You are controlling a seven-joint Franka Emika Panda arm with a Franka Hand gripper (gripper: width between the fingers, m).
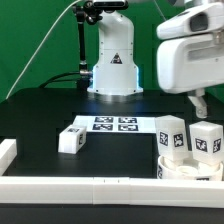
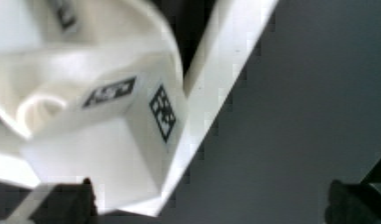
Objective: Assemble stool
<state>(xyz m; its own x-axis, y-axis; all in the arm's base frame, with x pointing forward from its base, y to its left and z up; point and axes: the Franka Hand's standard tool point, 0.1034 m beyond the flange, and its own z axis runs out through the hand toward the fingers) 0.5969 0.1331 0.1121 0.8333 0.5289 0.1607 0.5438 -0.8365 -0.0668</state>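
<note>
black table, marker board, lone leg

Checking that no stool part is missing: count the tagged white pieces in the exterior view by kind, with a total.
Legs: 3, namely the lying leg, the middle upright leg and the rightmost upright leg
Seat: 1, only partly in frame
Marker board: 1
Total: 5

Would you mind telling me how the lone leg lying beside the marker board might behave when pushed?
The leg looks like stiff, blocky plastic, so probably rigid. Lying on a flat face, it would likely slide, not roll or tip.
</note>
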